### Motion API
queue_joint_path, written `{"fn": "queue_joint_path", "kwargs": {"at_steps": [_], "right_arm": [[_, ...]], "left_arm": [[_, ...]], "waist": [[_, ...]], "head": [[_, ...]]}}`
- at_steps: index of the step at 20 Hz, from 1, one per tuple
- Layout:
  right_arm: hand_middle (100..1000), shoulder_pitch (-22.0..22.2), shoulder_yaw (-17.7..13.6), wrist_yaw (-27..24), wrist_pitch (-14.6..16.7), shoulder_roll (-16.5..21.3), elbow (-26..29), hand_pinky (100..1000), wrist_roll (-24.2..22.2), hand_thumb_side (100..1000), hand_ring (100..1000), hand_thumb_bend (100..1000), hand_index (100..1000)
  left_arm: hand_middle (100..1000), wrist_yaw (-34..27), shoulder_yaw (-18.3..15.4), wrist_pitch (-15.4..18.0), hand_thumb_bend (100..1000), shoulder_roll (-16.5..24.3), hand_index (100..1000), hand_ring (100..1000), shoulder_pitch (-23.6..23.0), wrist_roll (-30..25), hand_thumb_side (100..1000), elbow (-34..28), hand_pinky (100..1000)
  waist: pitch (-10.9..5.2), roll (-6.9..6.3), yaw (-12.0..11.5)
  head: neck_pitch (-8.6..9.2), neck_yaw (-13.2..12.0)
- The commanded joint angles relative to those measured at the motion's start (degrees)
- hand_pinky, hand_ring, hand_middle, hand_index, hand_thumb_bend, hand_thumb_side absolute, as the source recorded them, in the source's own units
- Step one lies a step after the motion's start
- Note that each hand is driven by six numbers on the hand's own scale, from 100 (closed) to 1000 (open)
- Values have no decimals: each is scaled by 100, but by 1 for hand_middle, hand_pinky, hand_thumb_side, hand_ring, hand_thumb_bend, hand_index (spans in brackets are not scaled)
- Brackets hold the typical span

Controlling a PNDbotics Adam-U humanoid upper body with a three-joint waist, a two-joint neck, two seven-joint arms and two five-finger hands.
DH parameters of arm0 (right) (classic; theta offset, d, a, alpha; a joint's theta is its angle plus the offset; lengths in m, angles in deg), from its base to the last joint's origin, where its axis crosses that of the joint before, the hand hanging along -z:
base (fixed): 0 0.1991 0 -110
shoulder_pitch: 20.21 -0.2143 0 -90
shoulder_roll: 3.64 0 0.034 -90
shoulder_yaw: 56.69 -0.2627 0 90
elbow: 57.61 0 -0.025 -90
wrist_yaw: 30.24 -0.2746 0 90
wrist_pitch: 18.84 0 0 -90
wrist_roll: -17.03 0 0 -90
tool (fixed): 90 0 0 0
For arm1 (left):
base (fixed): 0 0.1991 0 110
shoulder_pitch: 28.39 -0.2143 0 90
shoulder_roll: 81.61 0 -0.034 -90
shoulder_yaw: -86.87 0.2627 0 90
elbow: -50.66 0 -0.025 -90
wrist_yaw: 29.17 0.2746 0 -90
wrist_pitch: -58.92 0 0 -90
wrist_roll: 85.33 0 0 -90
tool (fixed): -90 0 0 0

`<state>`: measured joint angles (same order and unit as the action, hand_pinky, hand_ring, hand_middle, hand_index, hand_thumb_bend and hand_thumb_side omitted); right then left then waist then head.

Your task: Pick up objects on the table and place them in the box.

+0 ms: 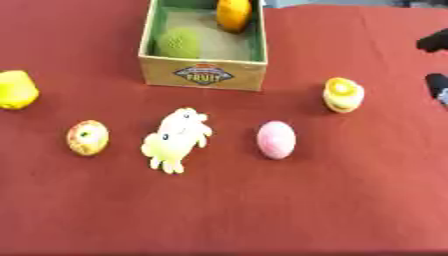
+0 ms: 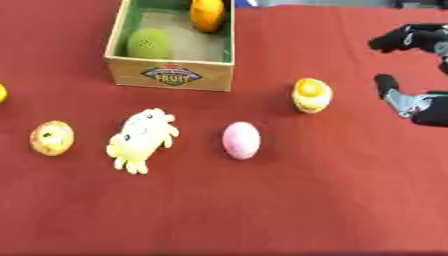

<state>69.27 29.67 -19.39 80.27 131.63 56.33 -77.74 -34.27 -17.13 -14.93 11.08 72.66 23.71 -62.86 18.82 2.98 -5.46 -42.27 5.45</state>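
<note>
A desk covered in red cloth is seen from above. Toward its far edge stands an open cardboard box with a green inner lining and a fruit label on its near wall; inside it a round green object lies at the near left and an orange object rests against the far right. Five things are spread on the cloth in front of the box: a yellow object at the far left, a small round yellow-and-red piece, a pale yellow plush animal lying just beside it, a pink egg shape to the right, and a yellow-and-orange piece farther right, near the box's right corner. The right hand is seen at the right edge, above the cloth and apart from every object; its fingers are spread and nothing is held. The left hand is not visible.
</note>
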Motion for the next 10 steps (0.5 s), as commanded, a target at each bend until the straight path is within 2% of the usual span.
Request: {"fn": "queue_joint_path", "kwargs": {"at_steps": [1, 2, 4, 6, 7, 8, 10], "right_arm": [[792, -98, 45, 195, -106, 225, 65, 841, -33, 597, 815, 100, 883], [792, -132, 84, 239, -139, 247, 65, 842, -54, 589, 816, 100, 884], [794, -214, 162, 318, -207, 301, 65, 844, -118, 514, 821, 100, 887], [796, -295, 243, 397, -286, 356, 65, 846, -220, 397, 827, 100, 888], [795, -333, 285, 434, -328, 377, 65, 847, -279, 231, 829, 100, 885], [794, -373, 336, 463, -374, 398, 65, 847, -348, 138, 830, 100, 885], [794, -443, 396, 483, -437, 411, 65, 847, -466, 138, 830, 100, 885]], "left_arm": [[685, -33, -27, 6, 100, 81, 876, 721, 37, -19, 568, -107, 913], [685, -36, -24, 5, 100, 80, 876, 721, 39, -23, 569, -107, 913], [685, -42, -17, 5, 100, 77, 876, 721, 42, -33, 569, -107, 913], [685, -49, -8, 3, 100, 75, 876, 721, 49, -44, 570, -107, 913], [685, -53, -4, 2, 100, 75, 876, 721, 53, -50, 570, -107, 914], [685, -58, 2, 2, 100, 75, 876, 721, 60, -57, 570, -107, 914], [685, -65, 6, 1, 100, 76, 876, 721, 65, -66, 570, -107, 914]], "waist": [[-64, -11, -15], [-55, -13, -22], [-40, -14, -34], [-28, -12, -46], [-23, -11, -52], [-18, -10, -62], [-15, -10, -68]], "head": [[32, 29], [43, 36], [60, 56], [76, 74], [85, 83], [95, 95], [103, 103]]}}
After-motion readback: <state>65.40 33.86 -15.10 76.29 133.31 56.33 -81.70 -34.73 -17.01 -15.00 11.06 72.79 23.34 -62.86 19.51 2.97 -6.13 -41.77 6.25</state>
